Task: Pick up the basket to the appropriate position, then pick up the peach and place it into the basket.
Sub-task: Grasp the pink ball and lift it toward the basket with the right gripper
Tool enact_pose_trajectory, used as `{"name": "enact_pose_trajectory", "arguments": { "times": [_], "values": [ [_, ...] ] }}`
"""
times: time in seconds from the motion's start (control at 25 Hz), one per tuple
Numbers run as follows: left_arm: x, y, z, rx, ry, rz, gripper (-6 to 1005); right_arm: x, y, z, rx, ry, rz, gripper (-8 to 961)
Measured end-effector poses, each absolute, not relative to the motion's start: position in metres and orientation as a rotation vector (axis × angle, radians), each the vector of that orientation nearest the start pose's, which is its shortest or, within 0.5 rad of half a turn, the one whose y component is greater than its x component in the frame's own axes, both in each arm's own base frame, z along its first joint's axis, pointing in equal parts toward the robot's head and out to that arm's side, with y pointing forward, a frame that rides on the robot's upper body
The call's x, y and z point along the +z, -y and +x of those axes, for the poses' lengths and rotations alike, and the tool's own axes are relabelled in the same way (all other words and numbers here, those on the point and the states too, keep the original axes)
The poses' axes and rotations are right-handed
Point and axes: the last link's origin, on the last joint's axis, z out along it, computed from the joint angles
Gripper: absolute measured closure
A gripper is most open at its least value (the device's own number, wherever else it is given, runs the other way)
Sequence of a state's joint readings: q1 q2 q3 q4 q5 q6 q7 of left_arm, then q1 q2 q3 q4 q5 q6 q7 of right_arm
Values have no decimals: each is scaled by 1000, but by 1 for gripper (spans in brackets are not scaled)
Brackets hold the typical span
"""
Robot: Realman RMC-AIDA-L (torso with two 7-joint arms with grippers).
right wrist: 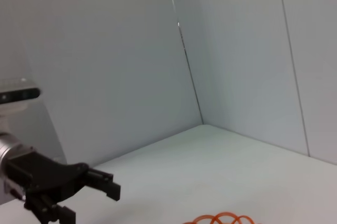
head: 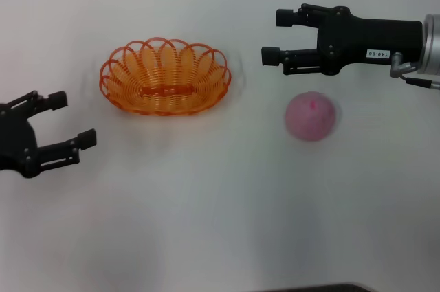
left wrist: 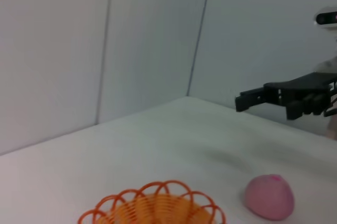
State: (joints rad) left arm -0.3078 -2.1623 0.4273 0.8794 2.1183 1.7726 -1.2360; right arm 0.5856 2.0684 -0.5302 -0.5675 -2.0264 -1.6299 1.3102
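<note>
**Now: get a grip on the basket rim**

So far nothing is held. You have the oval orange wire basket with its scalloped looped rim (head: pixel 165 76) sitting on the white tabletop (head: pixel 220 223) in the upper left-centre of the head view, and the round, pale pink fuzzy peach (head: pixel 311 116) right of centre, well apart from it.

Your left gripper (head: pixel 62 121) waits at the left edge of the frame, fingers spread apart, below and beside the basket but not touching it. Your right gripper (head: pixel 271 36) hovers in the upper right, fingers likewise apart, above the peach and pointing toward the basket.

The basket step looks unstarted. Bring the left gripper in level with the nearest rim loops and close on the wire itself, not the gaps between loops. The basket is probably light, so lift slowly and keep it flat. Set it down close enough to the peach for a short carry.
</note>
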Motion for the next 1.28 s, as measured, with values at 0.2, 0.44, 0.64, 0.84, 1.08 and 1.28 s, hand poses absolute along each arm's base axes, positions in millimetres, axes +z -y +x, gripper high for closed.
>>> {"name": "enact_pose_trajectory", "arguments": {
  "times": [0.2, 0.44, 0.64, 0.84, 1.08, 1.28],
  "values": [
    [28, -246, -319, -710, 614, -2561, 112, 7, -339, 252, 863, -595, -2672, 17],
    [28, -243, -321, -713, 617, -2550, 112, 8, -341, 251, 859, -591, -2663, 18],
    [28, -243, -321, -717, 620, -2547, 112, 9, -343, 251, 859, -587, -2662, 18],
    [25, -243, -321, -726, 633, -2544, 112, 13, -346, 248, 854, -593, -2676, 18],
    [24, -244, -322, -723, 642, -2538, 111, 30, -358, 233, 722, -649, -2756, 19],
    [23, -245, -323, -722, 643, -2537, 111, 52, -368, 211, 547, -692, -2816, 19]
  ]
}}
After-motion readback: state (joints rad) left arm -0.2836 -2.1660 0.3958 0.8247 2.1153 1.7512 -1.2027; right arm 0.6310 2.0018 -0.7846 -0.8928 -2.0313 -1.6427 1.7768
